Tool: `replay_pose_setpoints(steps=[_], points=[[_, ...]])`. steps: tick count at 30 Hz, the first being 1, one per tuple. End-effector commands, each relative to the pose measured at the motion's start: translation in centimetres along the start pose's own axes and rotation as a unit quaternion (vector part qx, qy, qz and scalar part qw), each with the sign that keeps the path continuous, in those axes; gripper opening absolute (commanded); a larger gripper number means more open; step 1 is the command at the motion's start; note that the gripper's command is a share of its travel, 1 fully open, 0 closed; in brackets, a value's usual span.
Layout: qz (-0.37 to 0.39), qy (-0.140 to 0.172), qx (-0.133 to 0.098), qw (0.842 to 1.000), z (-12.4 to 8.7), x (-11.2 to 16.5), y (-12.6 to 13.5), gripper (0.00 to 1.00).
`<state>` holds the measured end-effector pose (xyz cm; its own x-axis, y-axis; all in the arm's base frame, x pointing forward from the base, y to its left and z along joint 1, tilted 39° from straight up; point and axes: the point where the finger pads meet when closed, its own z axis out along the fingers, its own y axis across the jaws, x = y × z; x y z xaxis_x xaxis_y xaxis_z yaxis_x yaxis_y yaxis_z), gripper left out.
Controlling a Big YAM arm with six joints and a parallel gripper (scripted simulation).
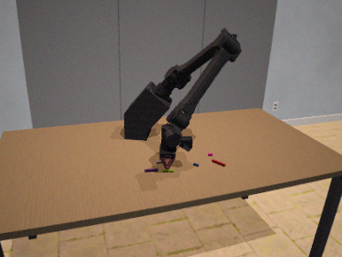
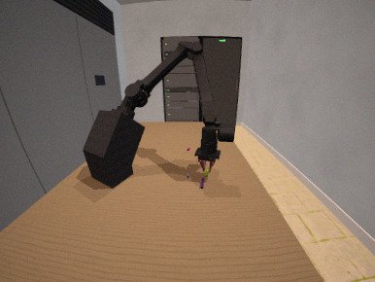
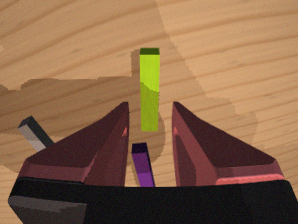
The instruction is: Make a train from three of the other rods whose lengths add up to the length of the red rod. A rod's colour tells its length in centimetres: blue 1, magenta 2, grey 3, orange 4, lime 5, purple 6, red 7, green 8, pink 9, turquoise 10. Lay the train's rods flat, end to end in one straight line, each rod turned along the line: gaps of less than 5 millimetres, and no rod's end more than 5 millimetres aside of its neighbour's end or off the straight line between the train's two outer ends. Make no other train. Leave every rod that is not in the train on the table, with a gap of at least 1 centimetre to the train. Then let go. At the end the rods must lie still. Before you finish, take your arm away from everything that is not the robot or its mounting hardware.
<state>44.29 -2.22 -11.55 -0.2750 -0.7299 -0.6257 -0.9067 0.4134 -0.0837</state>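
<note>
The lime rod [image 3: 149, 90] lies flat on the table, its near end between my fingertips with a small gap on each side. The purple rod [image 3: 143, 165] lies just behind it, roughly in line, under my palm. My gripper [image 3: 150, 111] is low over the table, partly open and holds nothing. In the top view the gripper [image 1: 167, 165] stands over the lime rod, with the purple rod [image 1: 151, 170] to its left. The red rod [image 1: 218, 163], the blue rod [image 1: 196, 165] and the magenta rod [image 1: 210, 154] lie to the right. A grey rod [image 3: 35, 132] lies to my left.
The arm's dark base block [image 1: 143, 115] stands behind the rods. In the exterior view the lime rod [image 2: 207, 172] and the purple rod [image 2: 202, 183] lie near the table's right side, and a dark cabinet [image 2: 214, 78] stands beyond the table.
</note>
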Motion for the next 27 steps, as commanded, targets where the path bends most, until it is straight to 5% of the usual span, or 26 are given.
replay_pose_setpoints(steps=[1, 27], points=[[0.003, 0.0, 0.009, 1.0, -0.4, 1.1, -0.7, 0.24], [-0.004, -0.001, 0.003, 1.0, 1.9, -0.1, -0.6, 0.24]])
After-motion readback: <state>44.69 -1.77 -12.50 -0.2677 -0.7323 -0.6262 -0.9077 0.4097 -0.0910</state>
